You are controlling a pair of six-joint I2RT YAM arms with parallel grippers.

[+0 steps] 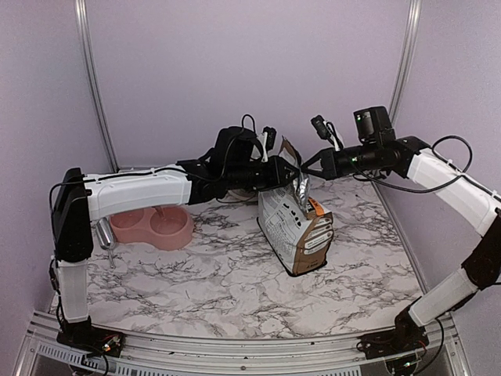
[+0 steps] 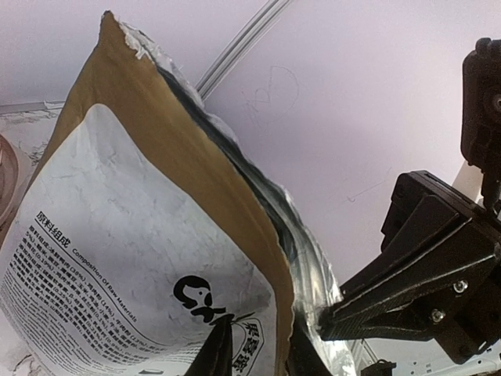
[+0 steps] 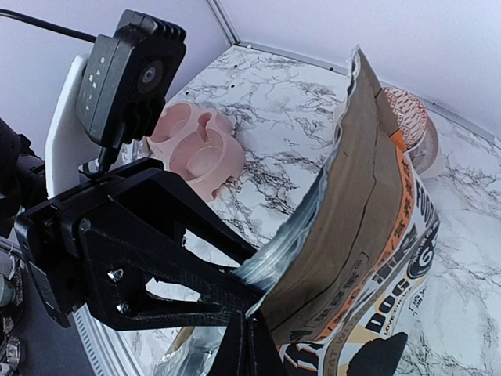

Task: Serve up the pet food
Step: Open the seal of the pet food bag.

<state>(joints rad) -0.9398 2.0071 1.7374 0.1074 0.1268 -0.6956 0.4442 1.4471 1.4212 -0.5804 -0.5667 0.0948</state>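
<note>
your right gripper (image 1: 307,168) is clamped on the bag (image 1: 294,229) lip, probably to spread its mouth; left gripper (image 1: 290,170) jaws, can't tell.

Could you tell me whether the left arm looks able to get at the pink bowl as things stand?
Probably yes: the pink bowl sits uncovered close by the left arm, with nothing between them. Its fingers are busy at the mouth of the bag, though, so it would have to leave that first.
</note>
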